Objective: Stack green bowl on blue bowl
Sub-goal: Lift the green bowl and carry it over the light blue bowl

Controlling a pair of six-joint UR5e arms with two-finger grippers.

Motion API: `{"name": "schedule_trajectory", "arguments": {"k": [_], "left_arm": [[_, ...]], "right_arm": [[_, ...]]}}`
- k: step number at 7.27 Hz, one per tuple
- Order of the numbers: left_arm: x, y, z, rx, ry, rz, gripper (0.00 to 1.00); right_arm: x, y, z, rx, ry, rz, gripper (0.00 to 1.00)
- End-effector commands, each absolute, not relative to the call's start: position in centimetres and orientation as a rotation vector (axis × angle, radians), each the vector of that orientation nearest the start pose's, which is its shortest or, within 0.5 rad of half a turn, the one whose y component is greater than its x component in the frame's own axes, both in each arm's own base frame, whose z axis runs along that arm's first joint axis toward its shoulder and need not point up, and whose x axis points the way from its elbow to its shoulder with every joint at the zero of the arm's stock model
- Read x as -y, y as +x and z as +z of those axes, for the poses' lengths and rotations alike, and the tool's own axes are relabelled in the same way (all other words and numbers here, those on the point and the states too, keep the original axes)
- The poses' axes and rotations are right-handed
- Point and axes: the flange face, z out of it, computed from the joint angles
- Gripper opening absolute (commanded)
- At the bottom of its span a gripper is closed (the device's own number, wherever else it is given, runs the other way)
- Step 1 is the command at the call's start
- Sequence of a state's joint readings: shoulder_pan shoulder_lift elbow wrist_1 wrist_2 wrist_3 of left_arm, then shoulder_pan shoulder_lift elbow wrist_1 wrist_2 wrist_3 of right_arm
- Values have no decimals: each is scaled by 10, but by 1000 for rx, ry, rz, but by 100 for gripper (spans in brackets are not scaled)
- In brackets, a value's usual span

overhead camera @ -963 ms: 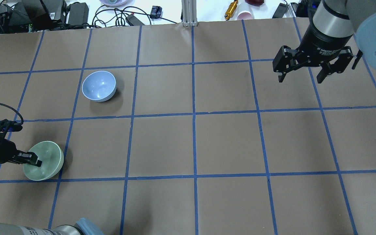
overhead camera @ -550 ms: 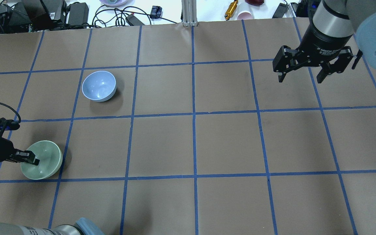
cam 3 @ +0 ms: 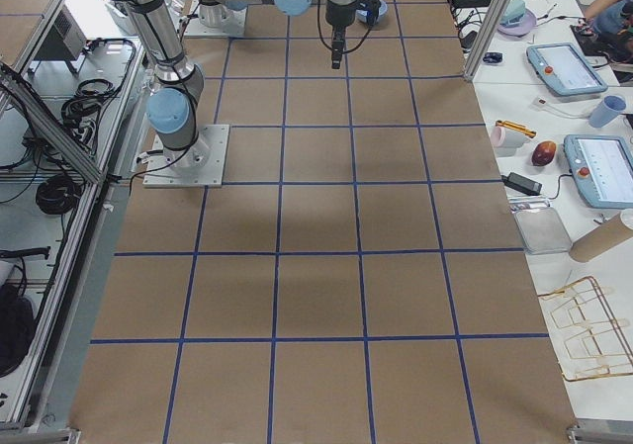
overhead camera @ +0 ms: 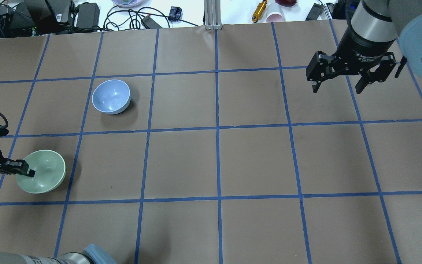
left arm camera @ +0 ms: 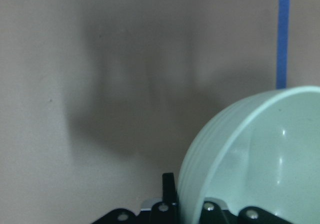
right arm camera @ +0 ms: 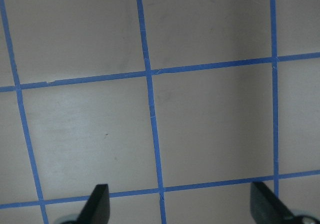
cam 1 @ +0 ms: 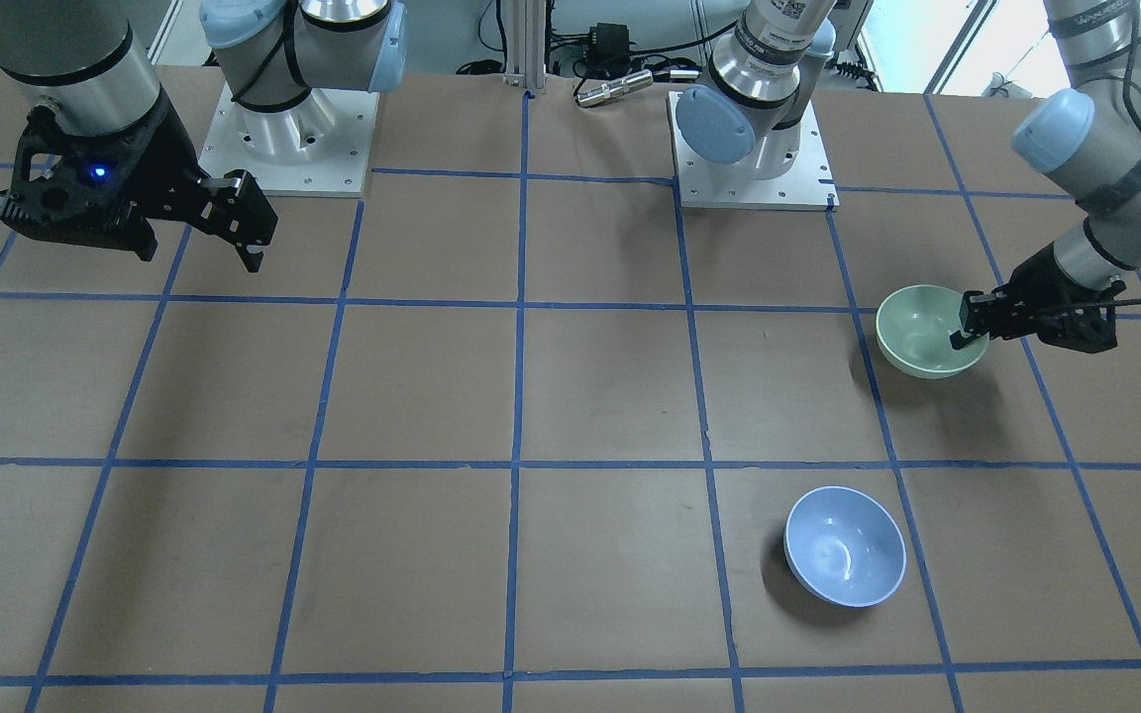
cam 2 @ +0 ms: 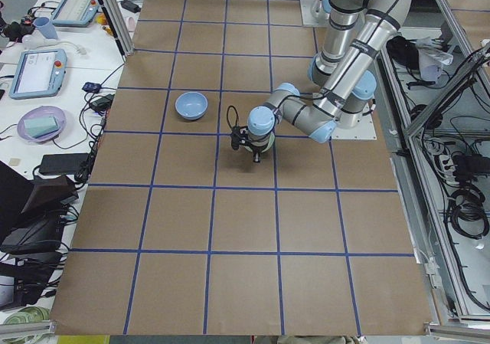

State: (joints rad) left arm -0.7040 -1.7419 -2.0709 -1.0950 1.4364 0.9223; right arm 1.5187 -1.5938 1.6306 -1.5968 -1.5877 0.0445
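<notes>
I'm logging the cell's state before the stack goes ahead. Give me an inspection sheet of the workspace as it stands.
surface: brown paper mat with a blue tape grid, lying flat.
job's things: green bowl pinched at its rim, apparently raised off the mat; blue bowl upright, empty, well apart from it.
clutter: nothing seen on the mat.
pincers: left pincer shut on the green bowl; right pincer open, empty, hovering.
cables: black cable looping at the left wrist.
surroundings: white bench past the far edge, with a power adapter and a pink cup.
</notes>
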Motion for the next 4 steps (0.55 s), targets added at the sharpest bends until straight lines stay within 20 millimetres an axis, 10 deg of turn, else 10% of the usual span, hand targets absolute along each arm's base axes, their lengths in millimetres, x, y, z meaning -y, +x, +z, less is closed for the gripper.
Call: {"name": "schedule_trajectory", "arguments": {"k": [1,4], "left_arm": [[430,267,263,-3418,30,62,0],[502,210,313,-3389,6,-30,0]], "right_arm": [[487,107,472,-3153,152,17,100],[487,106,472,-3155,152,17,100]]}}
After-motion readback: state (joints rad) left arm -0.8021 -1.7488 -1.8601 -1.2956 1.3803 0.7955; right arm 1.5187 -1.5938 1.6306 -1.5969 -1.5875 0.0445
